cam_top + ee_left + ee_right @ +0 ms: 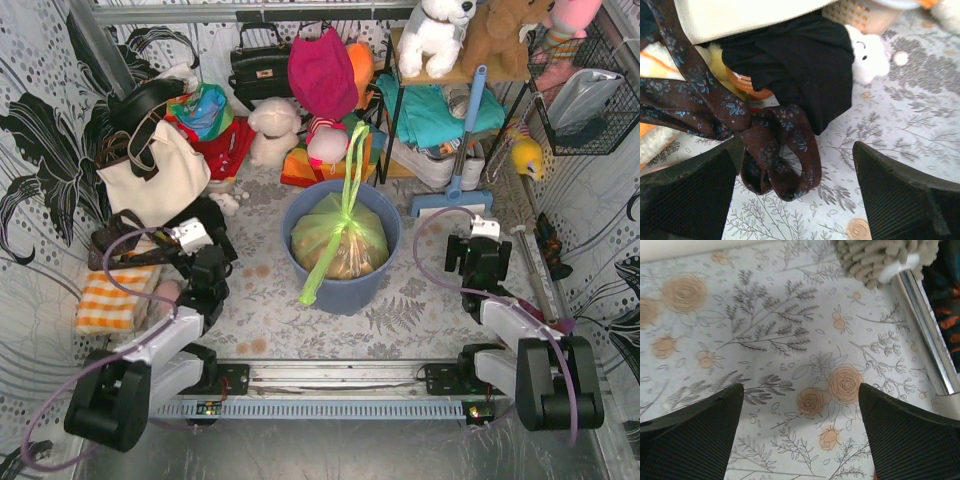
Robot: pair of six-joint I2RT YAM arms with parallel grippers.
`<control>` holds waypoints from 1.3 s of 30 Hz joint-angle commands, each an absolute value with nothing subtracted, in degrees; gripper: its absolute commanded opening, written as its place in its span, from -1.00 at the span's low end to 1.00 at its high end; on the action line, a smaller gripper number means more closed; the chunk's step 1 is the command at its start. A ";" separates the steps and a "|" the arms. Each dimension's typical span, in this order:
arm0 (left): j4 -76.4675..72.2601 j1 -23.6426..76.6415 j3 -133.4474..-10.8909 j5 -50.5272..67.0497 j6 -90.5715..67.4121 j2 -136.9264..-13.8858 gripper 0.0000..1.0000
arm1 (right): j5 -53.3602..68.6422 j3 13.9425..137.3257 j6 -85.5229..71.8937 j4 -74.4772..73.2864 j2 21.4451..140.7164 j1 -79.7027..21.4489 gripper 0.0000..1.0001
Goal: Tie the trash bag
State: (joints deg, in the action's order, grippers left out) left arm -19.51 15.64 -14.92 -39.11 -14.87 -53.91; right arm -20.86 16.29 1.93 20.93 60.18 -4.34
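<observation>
Overhead, we see the trash bag [340,240] sitting in the blue-grey bin [300,272] at the middle of the surface [410,300], its neck gathered, one tail rising, one draped over the rim. We judge it light, soft and slippery, thin film that tears easily; the tails by the neck are where to hold. A blue-handled mop [468,130] and plush toys [272,130] crowd behind. At the left wrist, the left pincer [797,192] gapes wide, holding nothing, over a dark floral strap [785,150] and black cloth [800,65]; no bag there. At the right wrist, the right pincer [800,435] is equally wide and empty above the floral cover, a grey mop head [880,257] beside.
</observation>
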 commanded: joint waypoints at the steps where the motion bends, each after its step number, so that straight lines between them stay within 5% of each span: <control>1: -45.22 14.93 -10.33 -43.72 -9.77 -62.69 0.95 | -22.37 13.65 -1.59 38.48 65.94 -2.50 0.93; 14: -81.87 9.50 -6.32 -18.93 -2.18 -84.09 0.95 | -13.74 9.86 1.26 74.03 84.21 -2.30 0.93; 20: -71.43 6.25 -10.89 -11.63 -3.81 -83.90 0.95 | -11.35 11.25 1.45 72.77 87.47 -2.18 0.93; 39: -70.38 5.45 -11.69 -12.83 -4.90 -84.13 0.96 | -12.43 10.79 2.02 75.67 88.24 -2.11 0.94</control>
